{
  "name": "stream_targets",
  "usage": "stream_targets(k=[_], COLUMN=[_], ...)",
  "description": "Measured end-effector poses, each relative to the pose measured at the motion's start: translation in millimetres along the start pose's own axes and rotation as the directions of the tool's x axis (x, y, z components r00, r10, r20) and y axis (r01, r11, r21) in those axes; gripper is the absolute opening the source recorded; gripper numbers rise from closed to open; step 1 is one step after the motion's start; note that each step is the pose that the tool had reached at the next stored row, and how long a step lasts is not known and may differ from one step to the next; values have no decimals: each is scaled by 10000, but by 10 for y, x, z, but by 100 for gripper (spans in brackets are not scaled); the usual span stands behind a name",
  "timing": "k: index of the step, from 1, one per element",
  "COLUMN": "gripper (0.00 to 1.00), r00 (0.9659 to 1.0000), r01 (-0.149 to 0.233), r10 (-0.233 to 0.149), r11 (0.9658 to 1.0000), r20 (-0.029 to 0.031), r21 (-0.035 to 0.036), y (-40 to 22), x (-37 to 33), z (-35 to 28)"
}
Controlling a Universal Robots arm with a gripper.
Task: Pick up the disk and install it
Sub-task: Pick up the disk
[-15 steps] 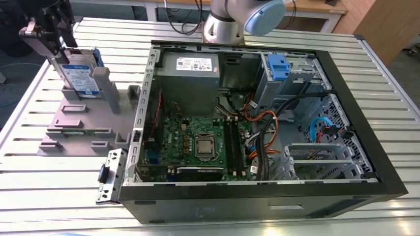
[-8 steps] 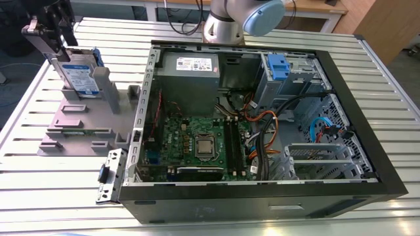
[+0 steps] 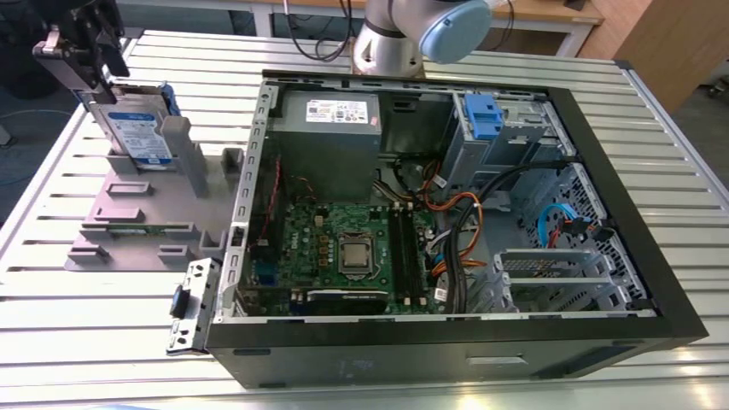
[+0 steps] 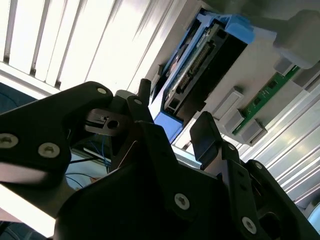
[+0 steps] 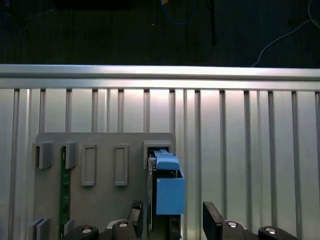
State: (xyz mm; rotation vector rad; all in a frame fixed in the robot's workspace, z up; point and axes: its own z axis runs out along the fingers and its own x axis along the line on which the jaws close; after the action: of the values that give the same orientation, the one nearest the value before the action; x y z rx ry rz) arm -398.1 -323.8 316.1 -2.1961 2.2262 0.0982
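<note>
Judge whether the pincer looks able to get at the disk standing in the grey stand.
Probably yes. In the first wrist view the pincer is open, a finger on each side of the disk, which stands upright in the stand. Nothing lies between them.

Glaring white off table [image 4: 90,45] slats beyond the pincer [image 4: 175,112] in the second wrist view; blurring darkly on the pincer itself; going black past the table edge in the first wrist view.

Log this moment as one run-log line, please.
gripper: open, above disk | disk: upright in grey stand | status: not yet grasped
</note>
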Motion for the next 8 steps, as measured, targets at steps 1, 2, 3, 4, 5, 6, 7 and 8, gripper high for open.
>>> stream_targets(k=[1,2,3,4,5,6,7,8], gripper=[59,59,59,59,59,59,59,59], r00=[10000,10000,10000,10000,10000,10000,10000,9999], r01=[11,26,39,53,67,82,93,106], r10=[-11,-26,-39,-53,-67,-82,-93,-106], r11=[10000,10000,10000,10000,10000,10000,10000,9999], r20=[-1,-2,-2,-1,-6,-14,-29,-49], r21=[-2,-3,-3,0,-1,-5,-5,-6], y=[18,37,48,49,49,49,49,49], x=[-1,-1,0,1,2,2,3,4], z=[7,14,22,34,47,61,77,93])
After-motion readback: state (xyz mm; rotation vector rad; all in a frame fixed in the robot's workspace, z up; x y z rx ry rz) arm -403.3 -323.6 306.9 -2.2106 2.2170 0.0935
